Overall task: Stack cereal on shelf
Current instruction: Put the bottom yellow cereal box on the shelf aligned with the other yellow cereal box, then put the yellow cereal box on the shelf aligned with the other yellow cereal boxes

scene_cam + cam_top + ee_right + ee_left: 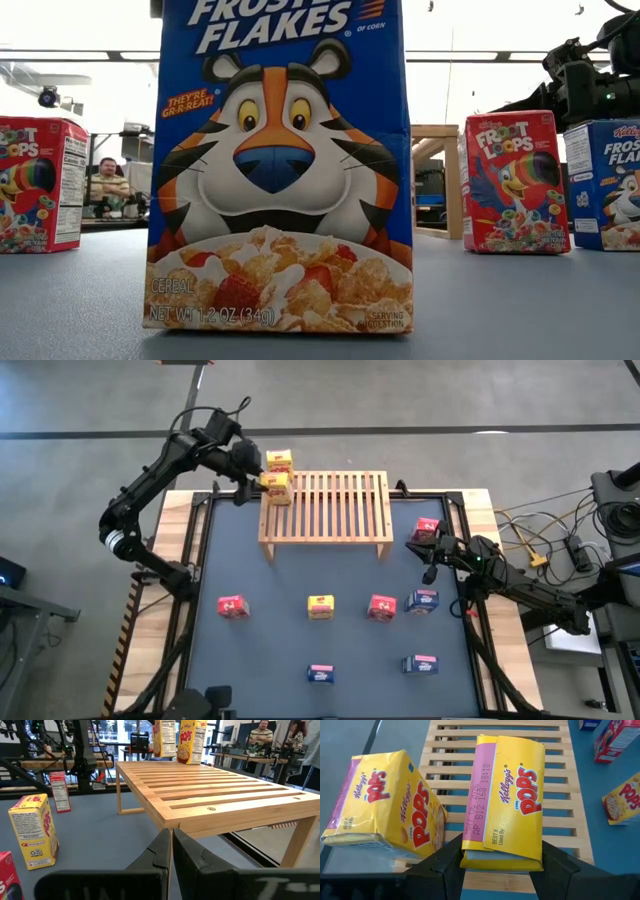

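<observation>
Yellow cereal box (502,802) in left tool's (492,862) grip (right tool (171,851) closed, empty) over shelf (565,795).

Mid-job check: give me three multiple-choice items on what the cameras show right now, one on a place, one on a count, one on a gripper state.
1. Where is the yellow Corn Pops box that the left gripper holds?
A. On the table's near edge
B. Over the wooden rack's left end
C. Beside the right arm's base

2. How many blue Frosted Flakes boxes stand on the table?
A. One
B. Five
C. Three

3. How is the right gripper?
A. Shut, holding nothing
B. Shut on a red box
C. Wide open

Answers:
1 B: the left gripper clamps the yellow Corn Pops box above the wooden rack, at its left end.
2 C: the high view shows three blue Frosted Flakes boxes.
3 A: the right gripper has its fingers pressed together with nothing between them.
</observation>
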Robot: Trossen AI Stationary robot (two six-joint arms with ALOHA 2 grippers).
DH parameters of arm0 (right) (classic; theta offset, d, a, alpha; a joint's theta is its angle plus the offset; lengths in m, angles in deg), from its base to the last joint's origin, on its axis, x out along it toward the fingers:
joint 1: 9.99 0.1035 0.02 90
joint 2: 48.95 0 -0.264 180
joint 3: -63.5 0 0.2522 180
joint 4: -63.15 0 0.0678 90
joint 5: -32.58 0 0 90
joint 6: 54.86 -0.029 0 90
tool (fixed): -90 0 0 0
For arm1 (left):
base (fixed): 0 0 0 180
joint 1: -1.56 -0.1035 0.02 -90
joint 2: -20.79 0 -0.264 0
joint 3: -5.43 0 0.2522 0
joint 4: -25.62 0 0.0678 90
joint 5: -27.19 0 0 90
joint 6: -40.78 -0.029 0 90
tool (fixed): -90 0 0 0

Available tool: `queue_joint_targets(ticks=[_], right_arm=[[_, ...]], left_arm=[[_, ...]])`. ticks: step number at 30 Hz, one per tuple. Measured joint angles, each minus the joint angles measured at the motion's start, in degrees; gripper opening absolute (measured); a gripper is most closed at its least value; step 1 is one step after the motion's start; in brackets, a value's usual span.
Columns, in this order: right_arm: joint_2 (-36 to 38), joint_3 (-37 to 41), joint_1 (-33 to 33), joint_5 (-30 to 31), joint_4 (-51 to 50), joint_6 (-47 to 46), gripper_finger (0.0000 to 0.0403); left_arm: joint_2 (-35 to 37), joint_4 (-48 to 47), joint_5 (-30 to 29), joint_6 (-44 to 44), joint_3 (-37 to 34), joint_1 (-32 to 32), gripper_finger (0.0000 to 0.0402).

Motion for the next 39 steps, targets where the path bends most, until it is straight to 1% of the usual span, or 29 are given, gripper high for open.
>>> queue_joint_targets(ticks=[12, 19, 24, 29, 35, 39], right_arm=[[0.0, 0.01, -0.02, 0.0, -0.01, 0.0, 0.0009], [0.0, 0.01, 0.0, 0.0, -0.01, 0.0, 0.0009], [0.0, 0.0, -0.02, 0.0, 0.0, 0.0, 0.0009], [0.0, 0.01, 0.0, 0.0, 0.0, 0.0, 0.0009], [0.0, 0.02, -0.02, 0.0, 0.0, 0.0, 0.0009], [0.0, 0.02, -0.02, 0.0, -0.01, 0.0, 0.0009]], left_arm=[[-2.61, -0.47, 0.04, 0.02, -0.02, -0.07, 0.017], [-2.79, -1.79, -0.46, 0.29, -0.05, -0.04, 0.0193], [-2.08, -2.08, -2.76, 1.08, -0.09, -0.04, 0.0214], [-1.31, -2.65, -2.93, 1.37, -0.09, -0.04, 0.0228], [-0.19, -3.25, -3.35, 1.65, -0.07, -0.04, 0.0233], [1.94, -4.41, -6.74, 1.68, -0.07, -0.04, 0.0233]])
